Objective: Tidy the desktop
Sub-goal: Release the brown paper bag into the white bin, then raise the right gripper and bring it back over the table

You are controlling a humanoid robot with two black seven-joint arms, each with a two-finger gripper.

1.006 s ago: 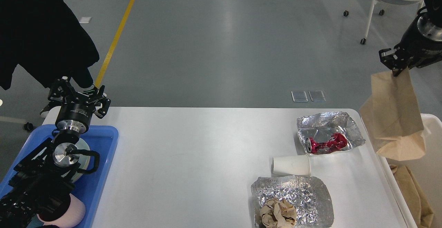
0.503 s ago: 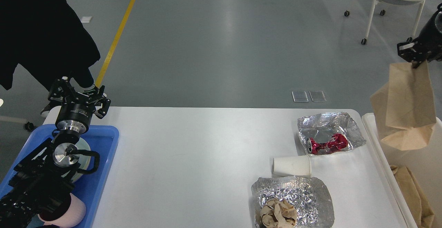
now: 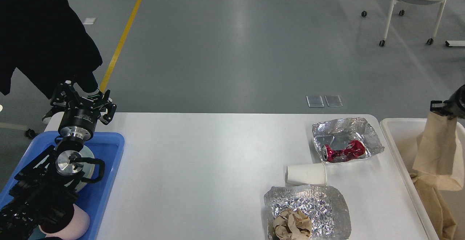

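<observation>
At the right edge of the view, the right claw (image 3: 441,107) now sits lower than a second ago, down level with the far rim of the cream bin (image 3: 399,138), and most of its arm has slipped out of sight. It pinches the top of a brown paper bag (image 3: 437,149), which hangs straight beneath it; the bag has come down with it, so its lower part now rests inside the bin on more crumpled brown paper (image 3: 436,203), where earlier it dangled above the rim. Left of this claw lies the bench (image 3: 203,167), a broad white top with rounded corners and a smooth matte face, unmoved. On the bench, nearest to the right claw, a crinkled foil sheet (image 3: 345,131) carries a crushed red can (image 3: 341,152); below and further left of that claw a white paper cup (image 3: 306,174) lies on its side, and nearer the robot a second foil sheet (image 3: 316,207) holds a wad of brown paper (image 3: 292,223). None of these has shifted. Far across the bench, the left claw (image 3: 83,100) stays where it was, fingers spread wide and holding nothing, above the far left corner. Beneath its arm a blue tray (image 3: 112,152) holds a white dish (image 3: 87,167), and closer to the robot a pink cup (image 3: 78,223)
</observation>
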